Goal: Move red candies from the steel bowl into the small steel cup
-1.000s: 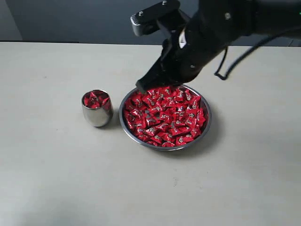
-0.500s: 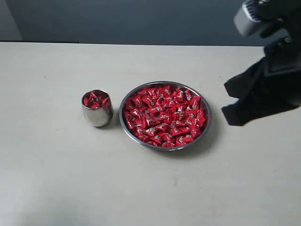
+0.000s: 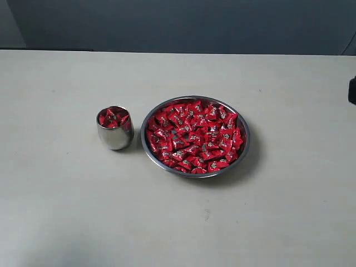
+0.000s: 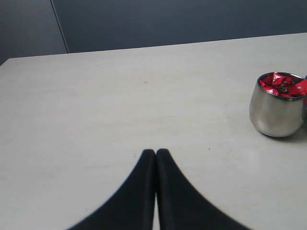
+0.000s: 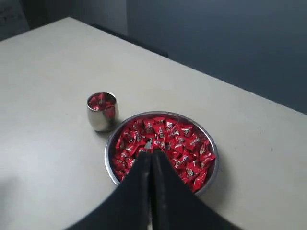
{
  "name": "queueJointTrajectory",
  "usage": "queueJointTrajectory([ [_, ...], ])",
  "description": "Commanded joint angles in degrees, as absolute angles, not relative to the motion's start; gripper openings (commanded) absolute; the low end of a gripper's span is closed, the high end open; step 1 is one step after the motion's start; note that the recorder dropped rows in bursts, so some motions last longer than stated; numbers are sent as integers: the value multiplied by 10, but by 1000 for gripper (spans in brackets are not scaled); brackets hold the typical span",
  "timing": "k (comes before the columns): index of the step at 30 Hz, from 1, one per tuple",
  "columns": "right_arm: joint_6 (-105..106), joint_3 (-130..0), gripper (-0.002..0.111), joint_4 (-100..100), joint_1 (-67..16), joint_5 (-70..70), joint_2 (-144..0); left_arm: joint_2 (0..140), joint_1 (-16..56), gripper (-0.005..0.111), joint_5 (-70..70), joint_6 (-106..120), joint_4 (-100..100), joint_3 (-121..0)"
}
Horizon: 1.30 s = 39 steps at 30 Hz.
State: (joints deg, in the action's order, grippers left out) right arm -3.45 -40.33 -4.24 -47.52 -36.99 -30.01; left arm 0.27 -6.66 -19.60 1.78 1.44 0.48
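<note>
The steel bowl (image 3: 245, 146) sits mid-table, heaped with red candies (image 3: 194, 136). Just left of it stands the small steel cup (image 3: 115, 136), with several red candies (image 3: 113, 117) filling its top. In the right wrist view the bowl (image 5: 109, 149) and the cup (image 5: 101, 116) lie well below my right gripper (image 5: 151, 153), whose fingers are shut together with nothing between them. My left gripper (image 4: 156, 152) is shut and empty over bare table, with the cup (image 4: 277, 111) off to one side. Only a dark sliver of the right arm (image 3: 352, 90) shows in the exterior view.
A pale table (image 3: 67, 211) spreads around the bowl and cup. A dark wall (image 3: 178, 25) runs behind the table's far edge.
The right arm has pulled away from the bowl's far rim, swinging right and out of the exterior view. The bowl, cup and candies have not moved.
</note>
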Motion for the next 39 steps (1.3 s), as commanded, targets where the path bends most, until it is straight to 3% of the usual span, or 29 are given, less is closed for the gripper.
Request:
queueJointTrajectory([
  [1,-48,-395,-1,-18,-475,-383,-273,0,-62,0,-193,17,16,0],
  [22,-47,-338,-1,-54,-471,-332,-222,0,-62,0,-193,17,16,0],
  [39,-47,-90,-1,-71,-273,-160,-48,0,-62,0,-193,17,16,0],
])
